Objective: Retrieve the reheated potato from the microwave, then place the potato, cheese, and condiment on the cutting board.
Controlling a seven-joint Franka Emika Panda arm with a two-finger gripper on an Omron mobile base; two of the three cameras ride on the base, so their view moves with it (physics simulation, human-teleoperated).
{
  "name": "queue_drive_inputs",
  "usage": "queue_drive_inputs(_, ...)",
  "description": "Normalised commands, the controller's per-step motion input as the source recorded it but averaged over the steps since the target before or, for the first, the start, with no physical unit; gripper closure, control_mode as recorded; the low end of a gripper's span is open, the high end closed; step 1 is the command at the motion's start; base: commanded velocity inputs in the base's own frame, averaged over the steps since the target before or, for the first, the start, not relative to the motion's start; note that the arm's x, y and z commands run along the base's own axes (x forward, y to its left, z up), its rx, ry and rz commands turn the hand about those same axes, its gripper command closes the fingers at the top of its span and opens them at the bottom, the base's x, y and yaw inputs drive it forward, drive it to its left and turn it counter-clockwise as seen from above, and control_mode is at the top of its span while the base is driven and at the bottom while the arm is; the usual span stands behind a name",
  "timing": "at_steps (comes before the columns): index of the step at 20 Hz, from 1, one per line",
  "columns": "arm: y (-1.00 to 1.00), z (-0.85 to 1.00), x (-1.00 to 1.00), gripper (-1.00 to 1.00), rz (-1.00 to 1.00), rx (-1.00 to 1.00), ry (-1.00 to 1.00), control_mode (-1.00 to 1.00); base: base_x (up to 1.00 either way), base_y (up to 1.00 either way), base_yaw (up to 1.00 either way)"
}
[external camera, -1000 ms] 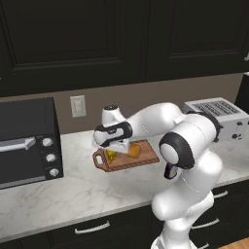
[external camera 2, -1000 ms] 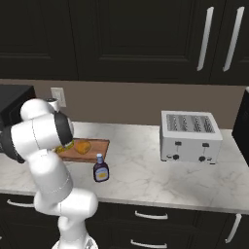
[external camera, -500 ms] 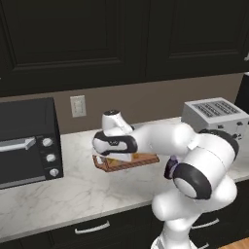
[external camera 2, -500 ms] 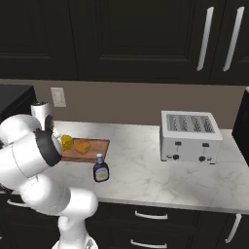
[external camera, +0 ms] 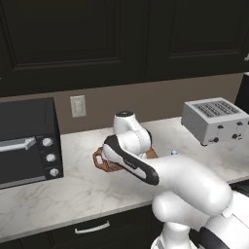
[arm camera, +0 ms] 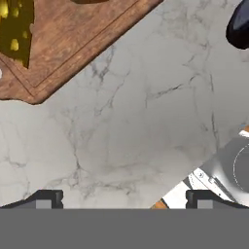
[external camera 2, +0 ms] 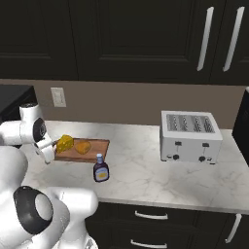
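The reddish-brown cutting board (external camera 2: 92, 144) lies on the counter with the yellow cheese (external camera 2: 64, 143) and the orange-brown potato (external camera 2: 83, 146) on it. The condiment bottle (external camera 2: 100, 169) stands on the marble just in front of the board, off it. My gripper (external camera 2: 48, 153) hangs at the board's left end, pointing down, open and holding nothing. In the hand view my gripper (arm camera: 125, 199) is over bare marble, with the board's corner (arm camera: 73, 44), the cheese (arm camera: 14, 24) and the dark bottle (arm camera: 239, 24) further up. The microwave is out of view.
A black toaster oven with knobs (external camera: 26, 138) stands left of the board. A silver toaster (external camera 2: 190, 135) sits at the right. Dark cabinets hang above and a wall outlet (external camera: 78, 105) is behind. My own arm (external camera: 160, 170) hides most of the board in the left base view.
My hand has drawn back from over the board to its left near end, and the arm's elbow swung forward. The cheese and potato stay on the board; the bottle has not moved.
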Motion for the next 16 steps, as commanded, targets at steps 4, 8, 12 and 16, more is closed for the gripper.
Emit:
queue_drive_inputs(4,-0.81,0.35,-0.20,-1.00,-0.23,-0.01,0.00,-1.00,0.00,0.00,0.00)
queue_drive_inputs(8,-0.86,0.27,-0.14,-1.00,-0.22,-0.03,0.00,-1.00,0.00,0.00,0.00)
queue_drive_inputs(12,-0.78,0.09,-0.01,-1.00,-0.18,-0.07,0.00,-1.00,0.00,0.00,0.00)
queue_drive_inputs(16,-0.52,0.00,0.00,-1.00,-0.09,-0.09,0.00,-1.00,0.00,0.00,0.00)
